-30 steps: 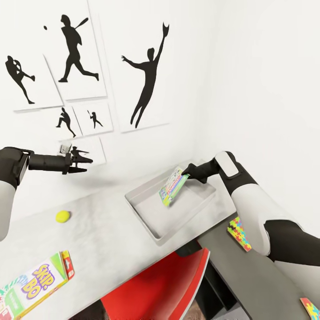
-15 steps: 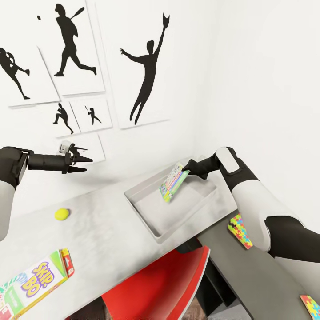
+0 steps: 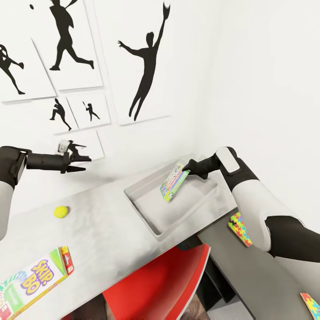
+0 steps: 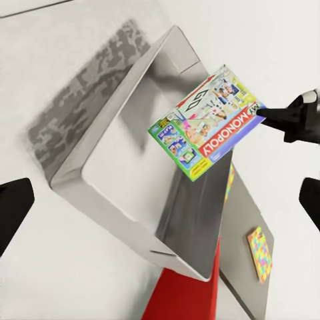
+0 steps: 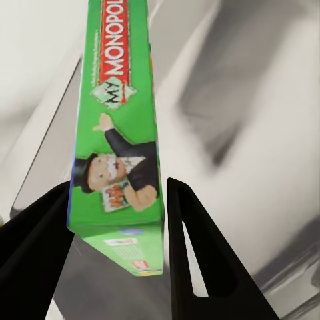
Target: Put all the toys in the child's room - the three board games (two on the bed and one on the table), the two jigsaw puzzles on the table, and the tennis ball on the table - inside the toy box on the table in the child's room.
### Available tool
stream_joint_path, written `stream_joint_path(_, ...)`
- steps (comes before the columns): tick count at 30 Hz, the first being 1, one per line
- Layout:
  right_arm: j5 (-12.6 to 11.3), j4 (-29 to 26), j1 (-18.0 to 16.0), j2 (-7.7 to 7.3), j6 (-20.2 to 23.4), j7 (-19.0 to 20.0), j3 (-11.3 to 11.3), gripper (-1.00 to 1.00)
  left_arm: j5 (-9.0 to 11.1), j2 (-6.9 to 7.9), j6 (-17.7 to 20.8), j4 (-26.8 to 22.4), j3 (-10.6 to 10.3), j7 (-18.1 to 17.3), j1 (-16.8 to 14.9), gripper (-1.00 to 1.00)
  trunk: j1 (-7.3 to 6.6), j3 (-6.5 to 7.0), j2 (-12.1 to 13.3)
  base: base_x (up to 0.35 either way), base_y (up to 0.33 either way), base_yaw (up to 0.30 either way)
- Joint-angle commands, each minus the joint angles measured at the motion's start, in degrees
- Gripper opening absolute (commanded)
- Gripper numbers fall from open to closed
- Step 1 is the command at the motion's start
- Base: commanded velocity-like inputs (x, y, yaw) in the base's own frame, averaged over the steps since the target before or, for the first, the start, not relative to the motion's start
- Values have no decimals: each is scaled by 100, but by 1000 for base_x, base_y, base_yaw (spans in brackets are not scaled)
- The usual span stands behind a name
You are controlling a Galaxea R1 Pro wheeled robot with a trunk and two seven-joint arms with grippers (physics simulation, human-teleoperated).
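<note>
Your two arms wear smooth white shells broken by matte black joint sections. Your right hand [image 3: 187, 169] is black with slim tapered fingers, behind a white rounded wrist cover. Your left hand [image 3: 78, 163] is black too, a ribbed dark cylinder ending in thin pointed fingers.

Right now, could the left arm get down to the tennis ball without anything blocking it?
Probably yes. The left gripper hangs open above the table, and the tennis ball lies below it on bare table top, with nothing between them. The SKIP-BO box lies nearer the table's front edge, apart from the ball.
</note>
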Motion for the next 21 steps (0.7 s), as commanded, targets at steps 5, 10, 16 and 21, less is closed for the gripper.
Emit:
stream_joint_path(5, -65, -5, -5, -3, 6, -58, 24, -100, -55, 23, 60, -47, 43, -201, -6, 100, 3, -58, -12, 0, 0, 0)
stream_joint_path(10, -65, -5, -5, -3, 6, -58, 19, -100, -47, 96, 63, -285, 51, -270, -6, 100, 3, -105, -12, 0, 0, 0)
stream_joint_path(16, -65, -5, -5, 4, 6, -58, 17, -100, -22, 139, 66, -473, 75, -270, -6, 100, 3, -161, -12, 0, 0, 0)
stream_joint_path(21, -65, -5, -5, 3, 6, -58, 21, -100, -10, 138, 66, -492, 84, -270, -6, 100, 3, -208, -12, 0, 0, 0)
